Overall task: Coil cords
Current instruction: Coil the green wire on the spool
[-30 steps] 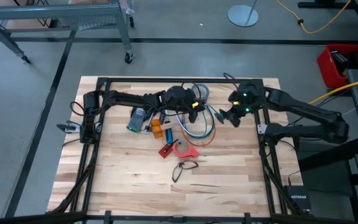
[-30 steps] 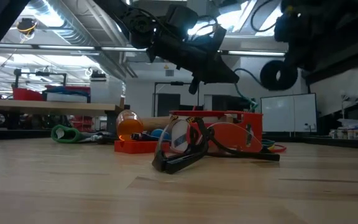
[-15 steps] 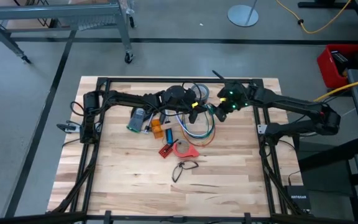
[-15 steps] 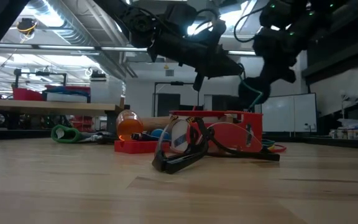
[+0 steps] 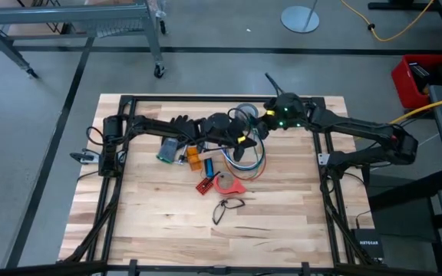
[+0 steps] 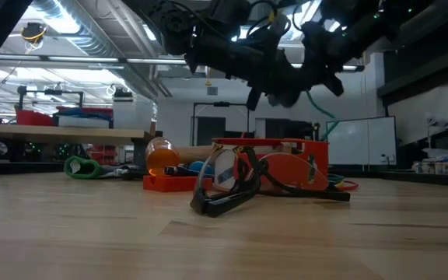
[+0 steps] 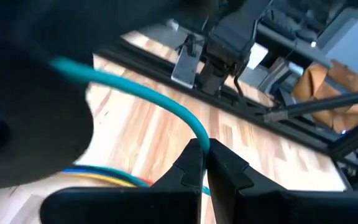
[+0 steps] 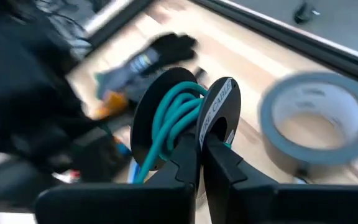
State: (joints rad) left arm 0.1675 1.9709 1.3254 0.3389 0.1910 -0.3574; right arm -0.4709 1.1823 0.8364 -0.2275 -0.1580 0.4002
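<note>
A loose loop of blue, white and red-orange cords (image 5: 245,161) lies on the table's far middle; part of it also shows in the left wrist view (image 7: 104,175). My left gripper (image 5: 242,143) hovers over it, shut on a teal cable (image 7: 166,102). That cable leads to a black spool (image 8: 179,112) wound with teal cable. My right gripper (image 5: 261,126) is shut on the spool, close to the right of and beyond my left gripper. Both are raised well above the table in the low view. My left gripper pinches the teal cable (image 7: 199,134) between its two fingertips, with the fingers across it. The cable runs clear of the table toward the spool in a gentle curve. My right gripper pinches one flange of the spool (image 8: 219,112) at its edge between its two fingers. The spool is lifted clear, its axle about level, with teal cable hanging from it (image 6: 323,117).
A grey roll of duct tape (image 5: 245,113) lies just beyond the grippers. An orange printed part (image 5: 227,184), a red brick (image 5: 204,186), dark glasses (image 5: 225,207), an orange-headed mallet (image 5: 192,159) and a grey-green glove (image 5: 169,147) lie around the cords. Bare wood lies toward the near edge.
My right gripper has carried the spool toward the table's left and far edges, rising and turning, until it is close beside my left gripper. My left gripper has stayed shut on the teal cable and shifted slightly toward the near edge.
</note>
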